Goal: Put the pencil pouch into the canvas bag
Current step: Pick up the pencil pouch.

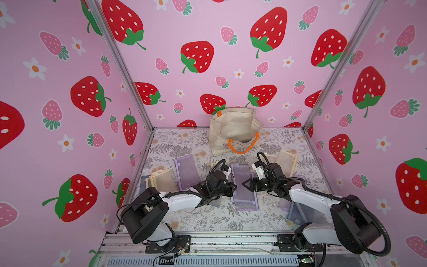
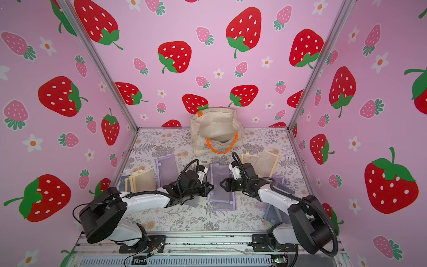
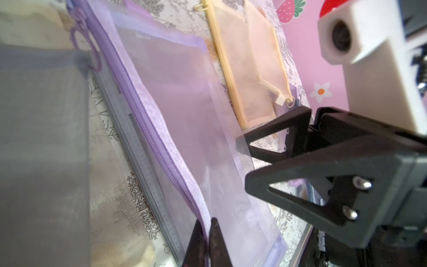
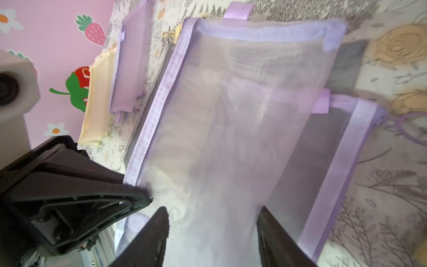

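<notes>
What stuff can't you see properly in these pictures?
Inside the canvas bag: both top views, its front wall hides the bottom.
Print on the bag: both top views, too small to read.
The grey pouch: both top views, left arm covers most.
Anything in the purple pouch: right wrist view, blurry mesh.

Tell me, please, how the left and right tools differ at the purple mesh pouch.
The left tool is shut, pinching the zipper edge of the translucent purple mesh pouch; the right tool is open, its jaws astride the opposite edge. The left tool reaches from the pouch's left, the right tool from its right. Both are black.
</notes>
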